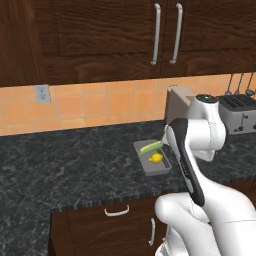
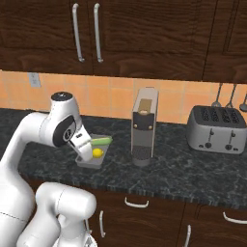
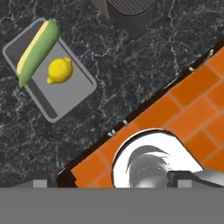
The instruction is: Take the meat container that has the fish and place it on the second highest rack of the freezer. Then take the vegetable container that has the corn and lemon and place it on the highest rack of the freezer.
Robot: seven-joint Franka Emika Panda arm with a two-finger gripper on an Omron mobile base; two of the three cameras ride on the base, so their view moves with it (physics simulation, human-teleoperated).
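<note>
A flat grey tray (image 3: 65,94) lies on the dark stone surface (image 1: 60,165), holding the corn (image 3: 38,50) crosswise near one short end and the lemon (image 3: 60,70) beside it near the middle; the two look just apart. From the left base camera the tray (image 1: 159,167) sits in front of the arm (image 1: 187,160), with the corn (image 1: 151,147) at the back and the lemon (image 1: 156,158) nearer. From the right base camera the arm's wrist partly covers the tray (image 2: 91,163), the lemon (image 2: 97,153) and the green corn (image 2: 100,141) showing beside it.

The claw (image 3: 112,180) has its tips spread wide apart, gripping nothing; it is right at the tray, beside the corn.

A coffee machine (image 2: 144,126) stands just right of the tray, a toaster (image 2: 215,129) further right. Dark wooden cabinets (image 2: 125,34) hang above an orange tiled wall (image 1: 95,105)
</note>
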